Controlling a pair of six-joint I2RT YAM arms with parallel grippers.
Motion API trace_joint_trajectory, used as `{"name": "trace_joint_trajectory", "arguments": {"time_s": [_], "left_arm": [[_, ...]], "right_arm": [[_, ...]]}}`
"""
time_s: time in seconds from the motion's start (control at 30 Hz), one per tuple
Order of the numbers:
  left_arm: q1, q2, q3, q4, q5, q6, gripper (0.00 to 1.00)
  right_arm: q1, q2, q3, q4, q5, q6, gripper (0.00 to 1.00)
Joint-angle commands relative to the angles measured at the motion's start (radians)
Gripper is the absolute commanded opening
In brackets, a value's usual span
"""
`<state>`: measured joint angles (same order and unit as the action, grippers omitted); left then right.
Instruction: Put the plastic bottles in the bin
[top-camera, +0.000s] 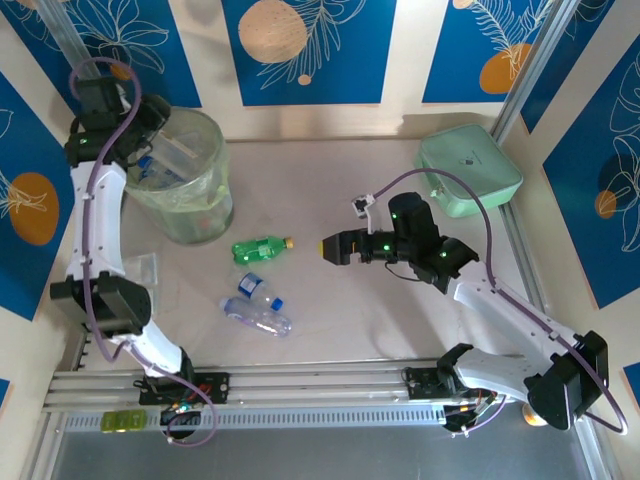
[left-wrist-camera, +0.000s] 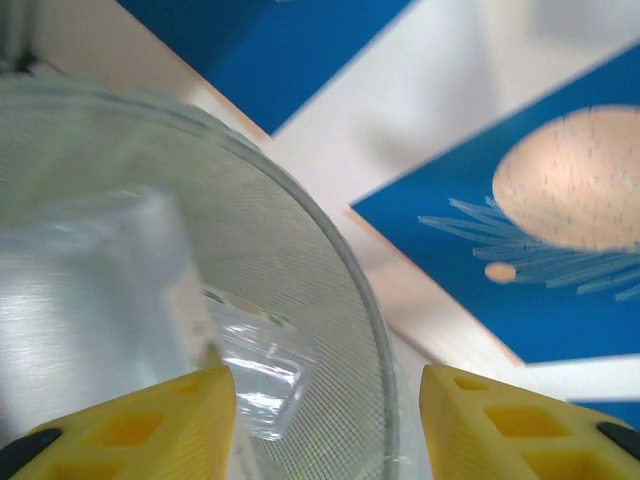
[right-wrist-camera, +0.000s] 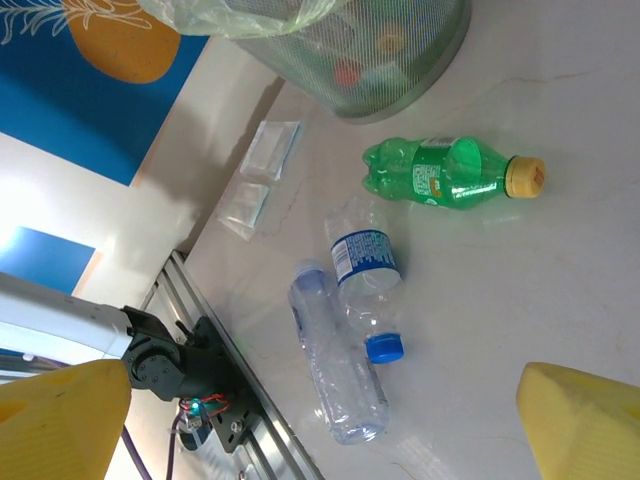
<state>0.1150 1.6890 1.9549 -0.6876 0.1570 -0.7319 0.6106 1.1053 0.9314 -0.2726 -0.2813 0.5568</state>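
Yellow fingers of the left tool are standing apart over the mouth of the bin, with nothing spanning the gap between them. A crumpled piece of clear plastic is showing just inside the rim beside one finger, and I cannot tell whether the two are touching. This tool is hanging at ten o'clock on the counter, probably so that anything let go falls straight into the pale green liner rather than onto the rim.

Three plastic bottles are lying loose left of the middle of the counter, close to the bin. The green bottle is resting on its side at about five o'clock from the bin, its yellow cap pointing toward three o'clock. At six o'clock from it, a clear bottle with a blue label and a second clear bottle are lying against each other.

The right tool is hovering at three o'clock from the green bottle, level with its cap, fingers spread wide and holding nothing. It is likely lining up on that bottle. The dented plastic will probably squash or roll under a pinch, so a grip across the body seems safer than one at the cap.

A mint-green case is sitting at one o'clock, out of the way, and small clear packets are lying near the nine o'clock edge.
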Motion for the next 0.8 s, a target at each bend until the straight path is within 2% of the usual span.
{"name": "trace_joint_trajectory", "arguments": {"time_s": [0.0, 0.2, 0.47, 0.6, 0.77], "left_arm": [[-0.002, 0.059, 0.062, 0.009, 0.057, 0.047, 0.50], [0.007, 0.077, -0.059, 0.037, 0.065, 0.024, 0.49], [0.022, -0.016, -0.223, 0.114, 0.133, -0.034, 0.49], [0.020, -0.080, -0.217, 0.136, 0.147, -0.047, 0.52], [0.015, -0.094, -0.108, 0.144, 0.168, -0.062, 0.56]], "right_arm": [[0.011, 0.009, 0.000, 0.012, -0.028, -0.011, 0.99], [0.015, 0.014, -0.002, 0.013, -0.024, -0.014, 0.99], [0.032, 0.064, 0.033, -0.011, -0.019, -0.035, 0.99], [0.096, 0.178, 0.125, -0.114, 0.023, -0.118, 0.98], [0.208, 0.306, 0.232, -0.198, 0.110, -0.228, 0.96]]}}
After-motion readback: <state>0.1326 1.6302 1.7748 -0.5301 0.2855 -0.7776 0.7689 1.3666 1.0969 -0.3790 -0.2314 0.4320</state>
